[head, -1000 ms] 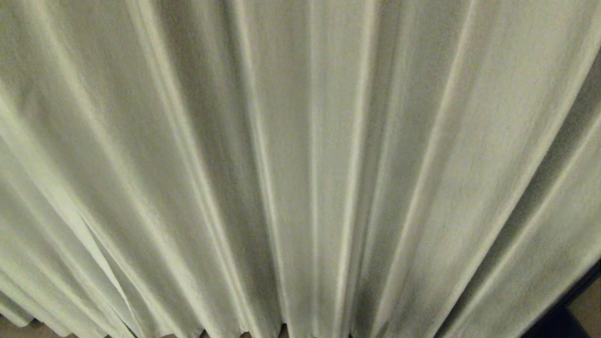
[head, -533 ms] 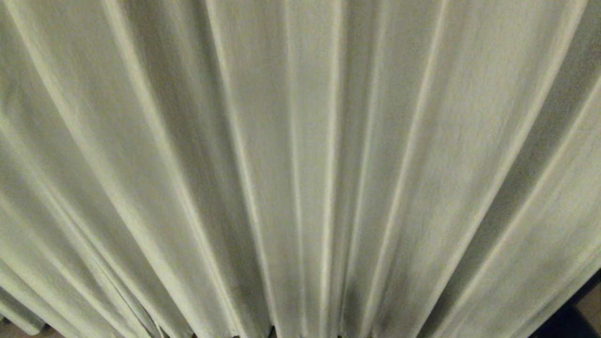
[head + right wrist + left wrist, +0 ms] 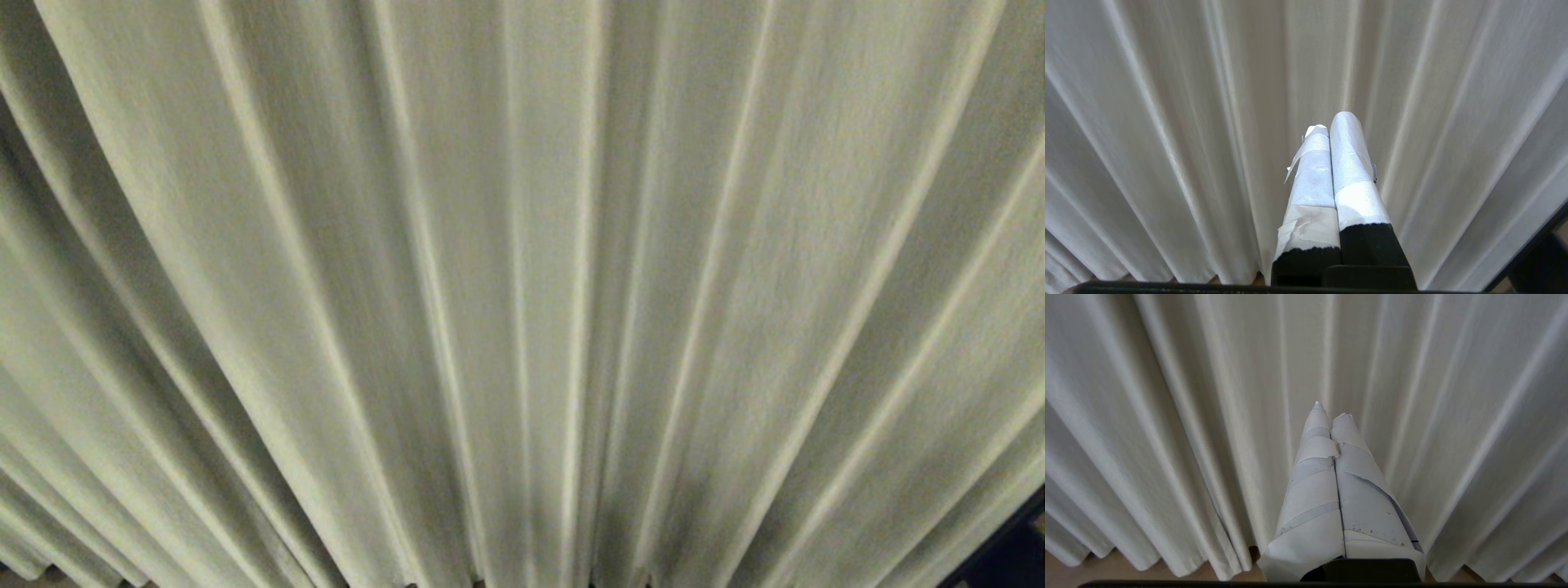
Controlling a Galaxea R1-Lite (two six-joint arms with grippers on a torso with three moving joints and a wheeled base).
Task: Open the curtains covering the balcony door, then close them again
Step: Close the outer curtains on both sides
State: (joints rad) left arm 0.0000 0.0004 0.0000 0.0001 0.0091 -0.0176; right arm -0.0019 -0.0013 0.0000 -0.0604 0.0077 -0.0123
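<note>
Curtains (image 3: 522,294): cream-white, lightly textured fabric hanging in vertical pleats, drawn across and filling nearly the whole head view; wavy bottom hem visible at the lower edge, above a strip of tan floor (image 3: 1118,569) seen in the left wrist view

Balcony door frame (image 3: 1541,255): dark brown-black edge showing only at the lower right corner, past the curtains' right side; glass not visible

Left gripper (image 3: 1329,411): two fingers wrapped in white tape, pressed together with nothing between them, tips pointing at the pleats and just short of the fabric; contact cannot be told

Right gripper (image 3: 1331,121): black fingers with white tape over their outer halves, likewise closed tight and empty, aimed at the curtains near a fold
</note>
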